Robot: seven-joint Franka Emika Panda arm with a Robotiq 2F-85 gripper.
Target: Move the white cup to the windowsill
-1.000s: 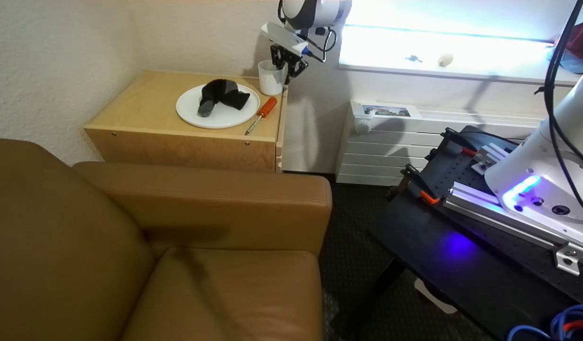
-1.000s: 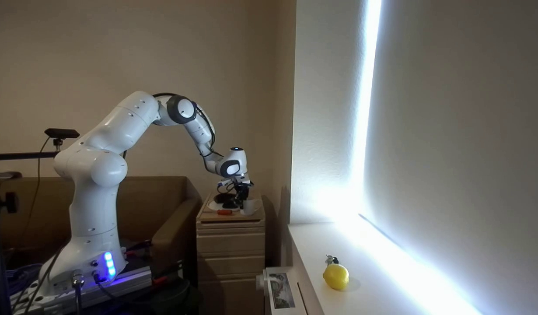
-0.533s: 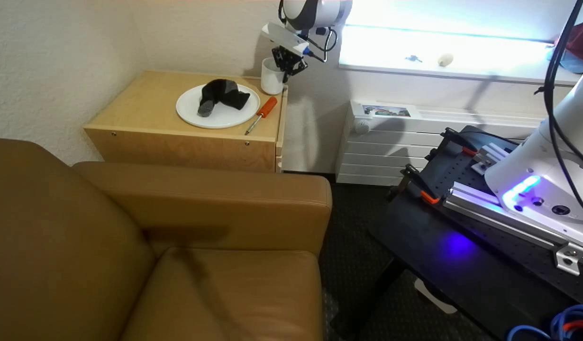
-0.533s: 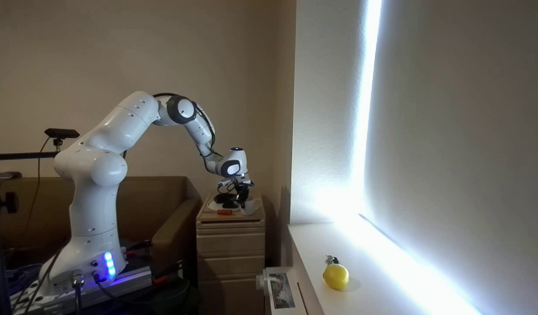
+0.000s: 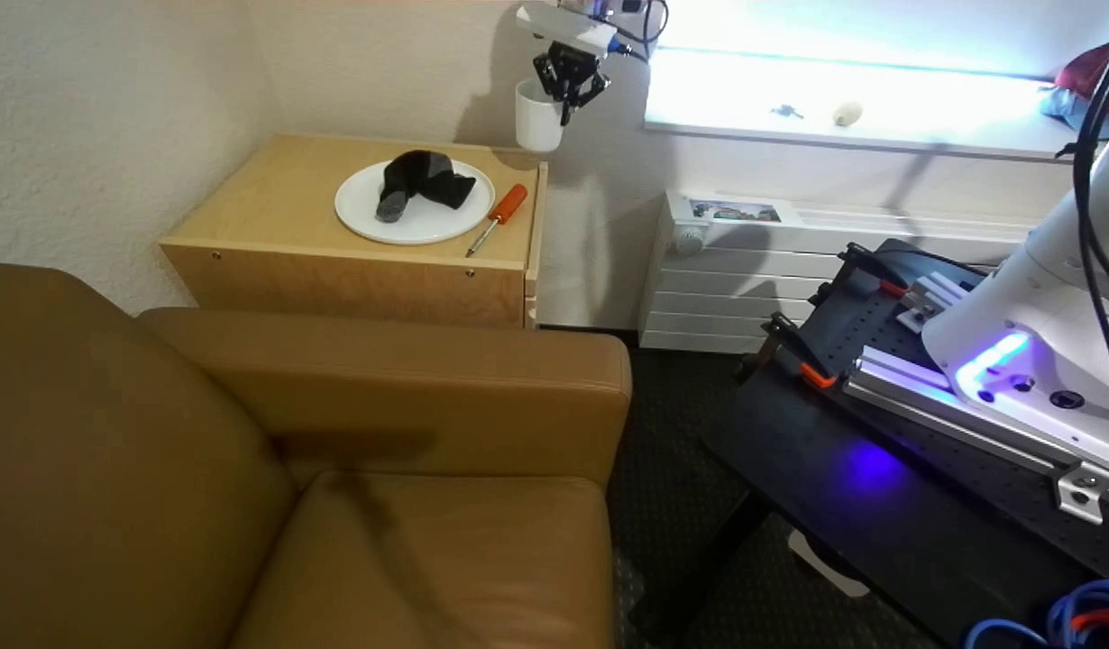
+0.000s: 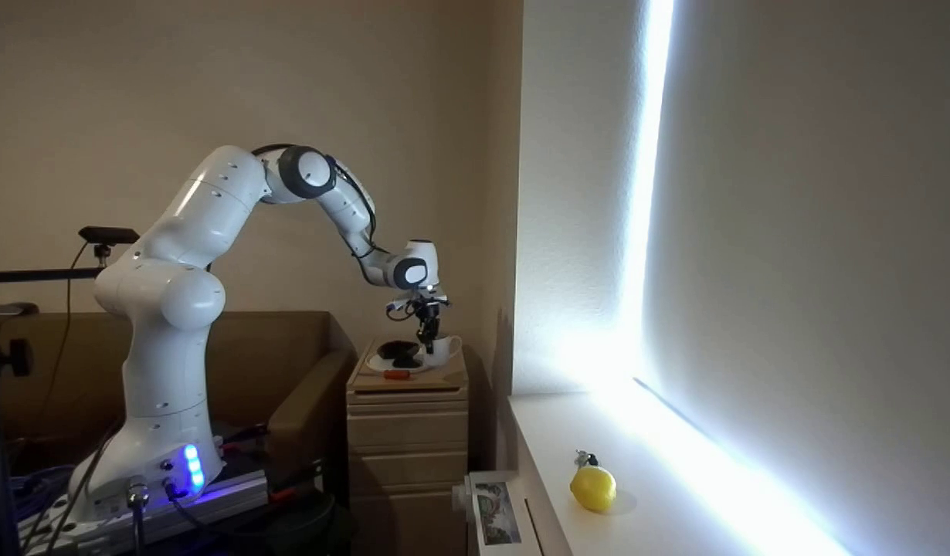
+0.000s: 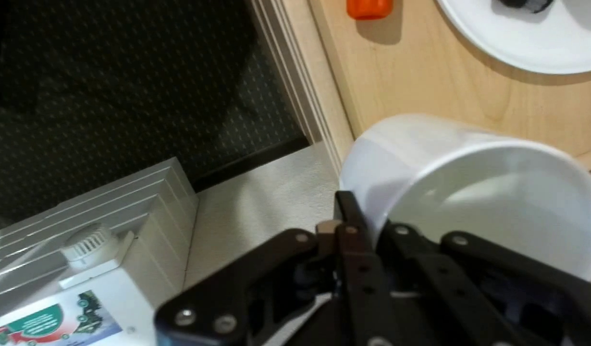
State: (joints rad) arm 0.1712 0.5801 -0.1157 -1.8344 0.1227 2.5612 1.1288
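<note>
Above the tabletop [image 5: 288,189], the claw [image 7: 367,218], nearly closed, pinched the white cup [image 5: 535,117] by its wall; lifting seemed in hand, next needing sideways carrying to the windowsill [image 5: 920,106].

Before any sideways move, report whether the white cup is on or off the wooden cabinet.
Off. In an exterior view the gripper holds the white cup clear of the wooden cabinet, its base seen against the wall.

One gripper [image 7: 371,218], one white cup [image 5: 538,119], wall between jaws. Lower than jaws: one cabinet [image 5: 311,279], one plate [image 5: 415,233], one black object [image 5: 431,177], one screwdriver [image 5: 506,209], one sofa [image 5: 446,388]. Away from jaws: one windowsill [image 6: 645,471], one lemon [image 6: 593,488].
</note>
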